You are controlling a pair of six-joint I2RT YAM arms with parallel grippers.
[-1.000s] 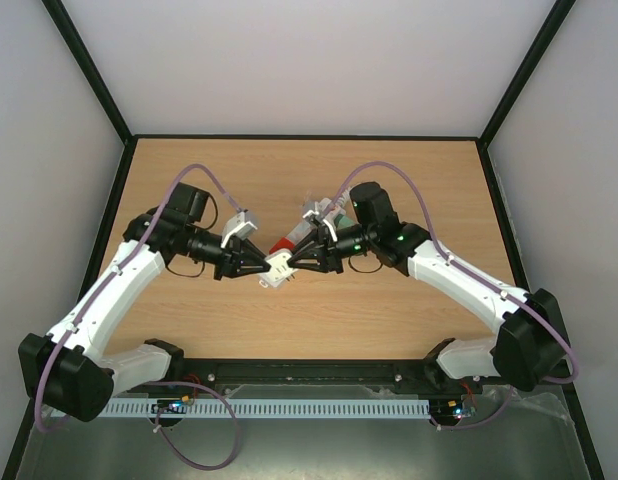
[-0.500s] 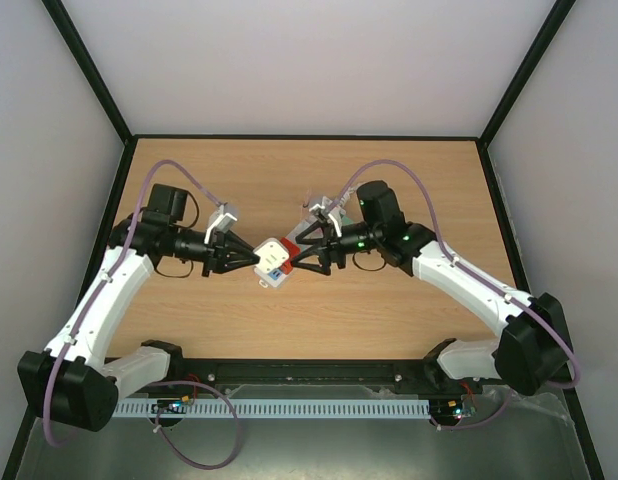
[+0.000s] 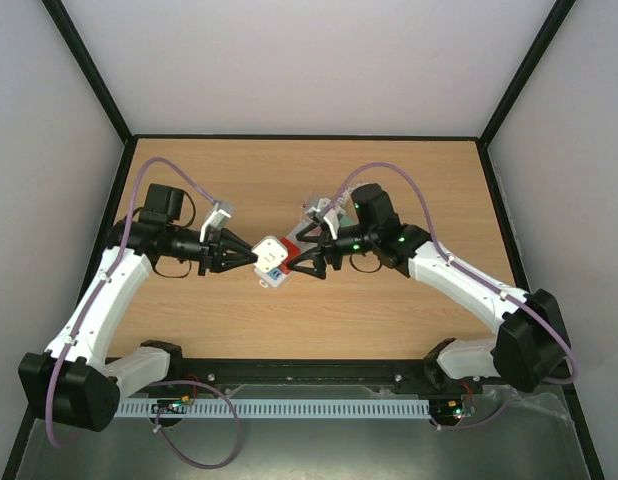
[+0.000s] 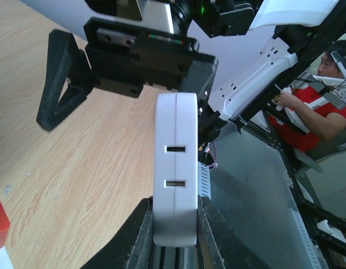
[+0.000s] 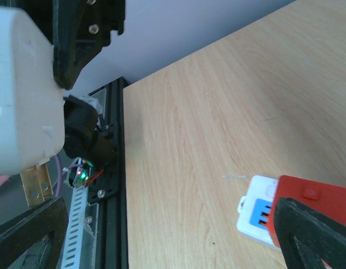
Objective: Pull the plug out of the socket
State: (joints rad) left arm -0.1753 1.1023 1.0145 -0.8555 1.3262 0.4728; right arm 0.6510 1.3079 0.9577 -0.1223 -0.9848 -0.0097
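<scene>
The right tool [image 3: 304,262] has just let go. A second ago it was clenched; now its fingers stand wide with nothing between them. The socket [image 5: 257,216] appears to lie on the desk [image 3: 389,180] just under those fingers, with a red block [image 5: 313,204] against it. The left tool [image 3: 244,258] is clamped on the plug [image 4: 175,168] and has drawn back, away from the right tool. Plug and socket look separated, so the pull seems done (only setting the plug down may remain).

The plug is smooth white moulded plastic with rounded edges. It has a seam, two narrow slots and a brass prong [image 5: 33,185]. The socket is a glossy white body with a blue square on its face, and the desk is pale wood grain.
</scene>
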